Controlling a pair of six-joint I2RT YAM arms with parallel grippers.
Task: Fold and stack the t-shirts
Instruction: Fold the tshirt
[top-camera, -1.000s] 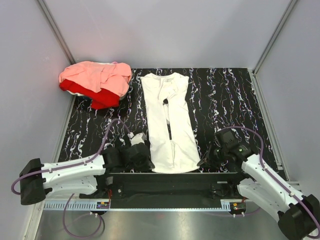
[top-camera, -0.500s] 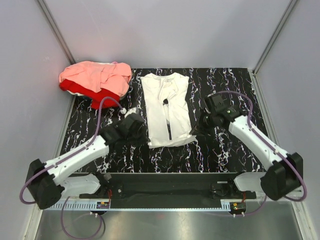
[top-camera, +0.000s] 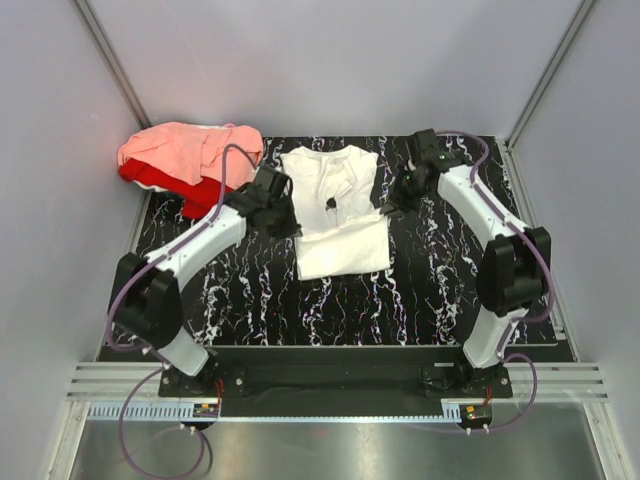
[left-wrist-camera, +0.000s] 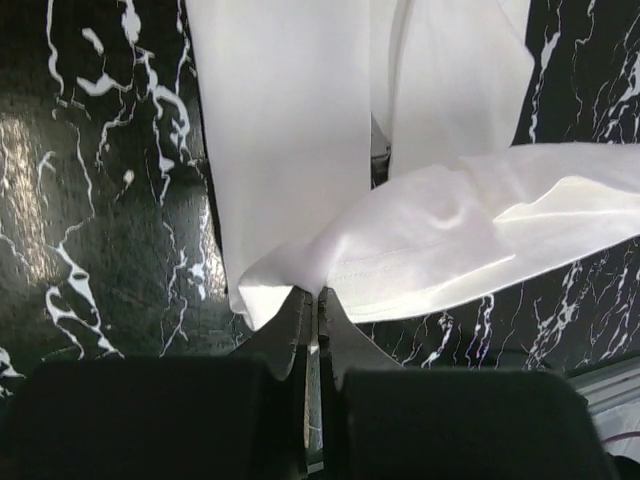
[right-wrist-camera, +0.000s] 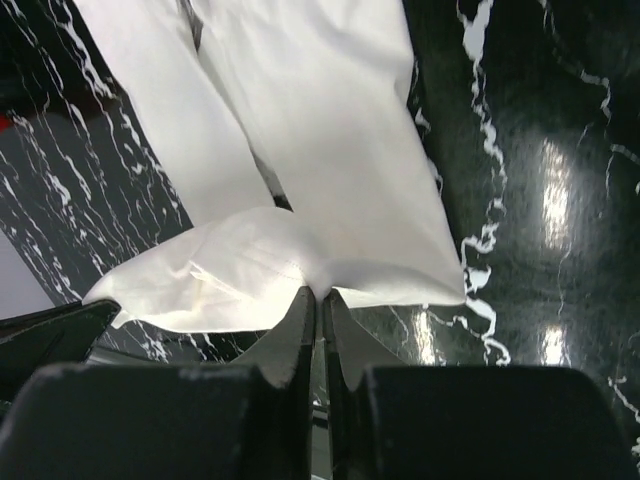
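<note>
The white shirt (top-camera: 335, 215) lay centred on the table (top-camera: 450, 290), hem held over its middle, seemingly mid half-fold. The left gripper (left-wrist-camera: 318, 298) and right gripper (right-wrist-camera: 320, 297) each clamped a hem corner. Next would be laying the hem on the shirt's upper part, then letting go.

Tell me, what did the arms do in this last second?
The left gripper and right gripper, each shut on a bottom corner of the white shirt, carried its hem from the near side up toward the collar, folding the shirt roughly in half. Nothing was let go. The pink shirt and red shirt stayed piled in the far left corner.
</note>
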